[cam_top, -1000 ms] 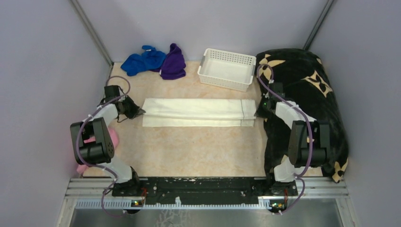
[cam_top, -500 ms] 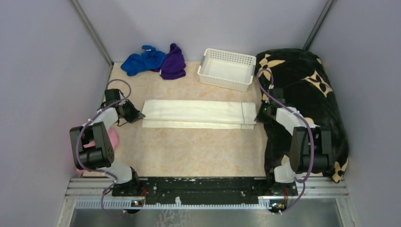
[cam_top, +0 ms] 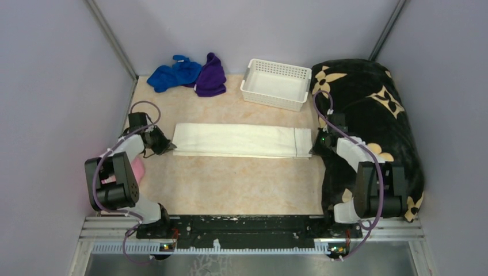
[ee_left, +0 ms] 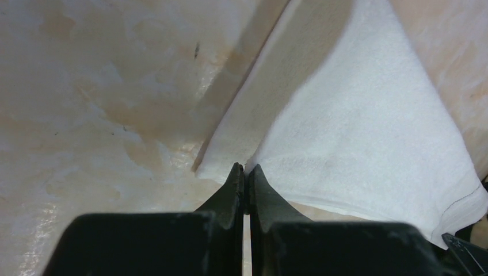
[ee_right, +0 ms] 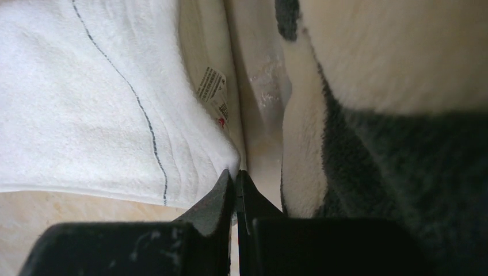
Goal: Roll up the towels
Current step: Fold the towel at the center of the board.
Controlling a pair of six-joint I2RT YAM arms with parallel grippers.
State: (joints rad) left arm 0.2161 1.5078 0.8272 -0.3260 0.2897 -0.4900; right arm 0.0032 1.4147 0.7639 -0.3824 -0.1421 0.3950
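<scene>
- The cream-white towel [cam_top: 236, 140] lies folded into a long strip across the bench [cam_top: 230, 184], flat between my arms.
- My left end effector [ee_left: 244, 172] pinches its left corner; my right end effector [ee_right: 233, 177] pinches the hemmed right corner.
- To fold well, I should keep both corners level and the edges aligned.

The cream-white towel [cam_top: 236, 140] is stretched flat between both claws, each corner pinched; purple towel [cam_top: 211, 76] and blue towel [cam_top: 172, 73] are heaped far beyond.
</scene>
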